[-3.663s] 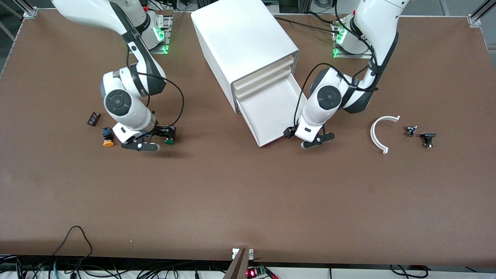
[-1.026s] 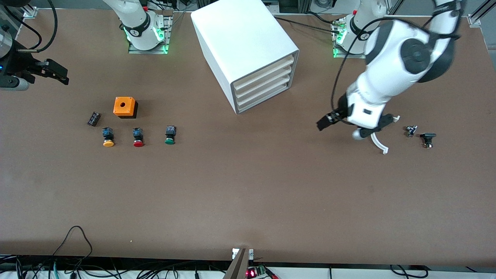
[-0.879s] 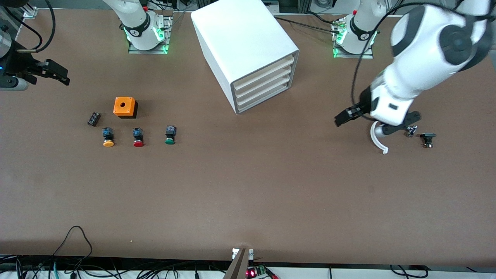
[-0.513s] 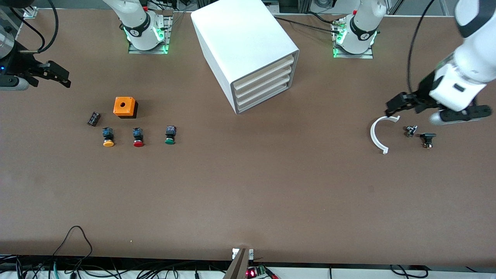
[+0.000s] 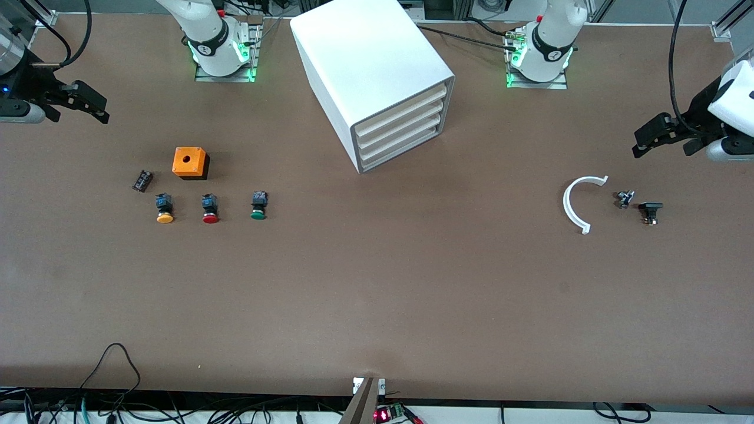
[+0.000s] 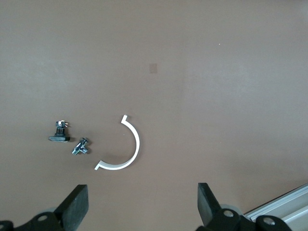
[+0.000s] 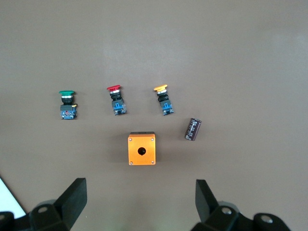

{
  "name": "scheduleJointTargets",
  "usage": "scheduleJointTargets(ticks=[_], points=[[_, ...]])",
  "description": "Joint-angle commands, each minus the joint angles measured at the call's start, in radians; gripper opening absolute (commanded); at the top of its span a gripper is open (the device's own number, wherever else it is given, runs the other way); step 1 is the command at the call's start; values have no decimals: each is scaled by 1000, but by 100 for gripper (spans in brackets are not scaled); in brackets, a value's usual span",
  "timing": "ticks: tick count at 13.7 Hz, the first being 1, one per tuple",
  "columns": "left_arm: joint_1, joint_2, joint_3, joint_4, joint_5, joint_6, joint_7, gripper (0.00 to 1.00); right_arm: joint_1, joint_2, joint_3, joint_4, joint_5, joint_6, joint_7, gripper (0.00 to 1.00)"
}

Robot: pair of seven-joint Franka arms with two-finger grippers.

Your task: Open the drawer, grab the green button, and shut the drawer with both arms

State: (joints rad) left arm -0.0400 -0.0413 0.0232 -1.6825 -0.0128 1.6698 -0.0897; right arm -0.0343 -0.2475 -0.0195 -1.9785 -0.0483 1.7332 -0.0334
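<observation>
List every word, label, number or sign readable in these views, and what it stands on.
None can be read.
Arm base rings: a small mark, too small to read.
Dark cylinder: pale print, blurred.
Green button, orange box, cabinet: no text visible.

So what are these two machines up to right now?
Nothing is being handled at this moment. Both arms are pulled out to the table's ends, the left tool and right tool open and empty. The white cabinet has every drawer shut, including the bottom drawer. The green button lies on the table beside a red button and a yellow button, near an orange box.
</observation>
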Motion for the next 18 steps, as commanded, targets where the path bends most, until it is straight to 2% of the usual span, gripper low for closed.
scheduleJointTargets(ticks=[1, 18], points=[[11, 23, -11, 10, 28, -12, 25, 100, -3, -3, -2, 9, 15, 6, 17, 100], [6, 26, -20, 14, 27, -33, 21, 100, -3, 5, -7, 64, 15, -32, 13, 100]])
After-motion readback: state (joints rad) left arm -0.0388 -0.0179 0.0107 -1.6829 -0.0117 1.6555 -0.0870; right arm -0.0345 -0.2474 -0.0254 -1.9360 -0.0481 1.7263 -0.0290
